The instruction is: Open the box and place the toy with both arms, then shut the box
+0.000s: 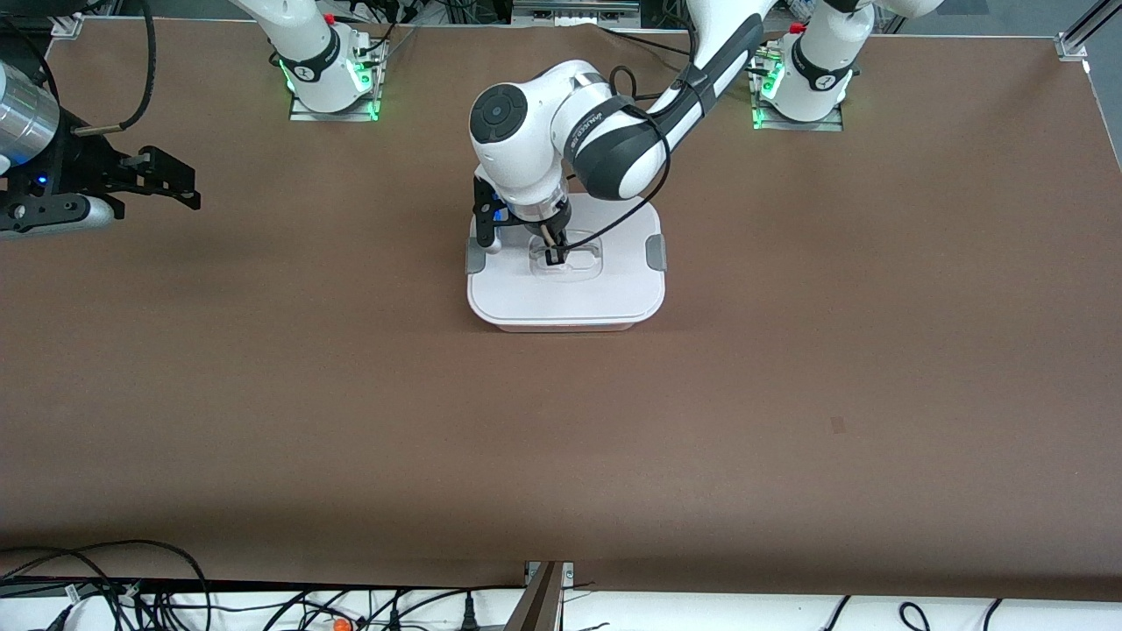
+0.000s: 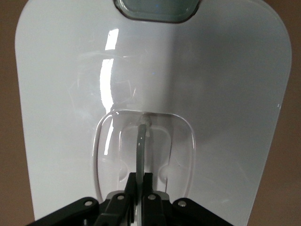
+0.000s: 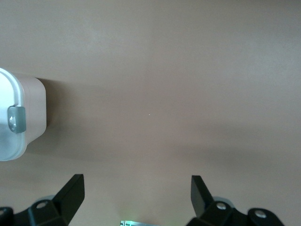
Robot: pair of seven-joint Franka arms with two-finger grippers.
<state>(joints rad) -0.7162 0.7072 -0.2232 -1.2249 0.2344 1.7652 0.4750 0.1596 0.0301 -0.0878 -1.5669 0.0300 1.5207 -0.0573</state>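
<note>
1. The left gripper (image 1: 556, 256) is set down into the recessed centre handle (image 2: 140, 141) of the box's lid; its black fingers (image 2: 142, 183) are pinched together on the thin upright grey handle bar, seen edge-on in the left wrist view.
2. The handle recess is a smooth, rounded-rectangular dish moulded into the lid, glossy enough to carry streaks of reflected light.
3. The lid (image 1: 605, 289) is white hard plastic with rounded corners and a shallow raised border; it is seated flat on the box.
4. A grey clip (image 1: 655, 252) is seen at the lid's short edge toward the left arm's end of the table, and another (image 1: 474, 257) at the edge toward the right arm's end.
5. The box (image 1: 561, 325) is placed near the table's middle; a pale pink translucent wall shows below the lid's edge nearest the front camera and again in the right wrist view (image 3: 35, 110).
6. The toy is not seen in any view.
7. The right gripper (image 1: 166, 180) is held above bare table toward the right arm's end, well apart from the box, fingers (image 3: 71, 192) spread wide and empty; this arm is waiting.
8. The table (image 1: 789, 394) is covered by a matte brown sheet, with broad open surface on every side of the box.
</note>
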